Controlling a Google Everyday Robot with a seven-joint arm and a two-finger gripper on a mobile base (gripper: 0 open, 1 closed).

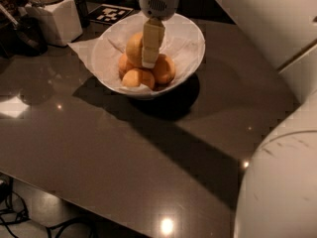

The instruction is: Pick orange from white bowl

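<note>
The white bowl [190, 38], lined with crumpled white paper, stands on the dark table toward the back. In it lies the orange [133, 48], large, pale and round, at the left middle. Smaller, deeper-orange fruits [164, 69] lie around and below it. My gripper [148, 63] reaches straight down from the top of the camera view into the bowl. Its tip is right beside the orange's right side, over the smaller fruits. It hides part of the orange.
A white square container [54, 21] with a jar on top stands at the back left, next to a dark object [25, 33]. A black-and-white marker tag [110, 14] lies behind the bowl. My white arm body [282, 182] fills the right side. Cables [20, 217] lie on the floor beyond the table's front edge.
</note>
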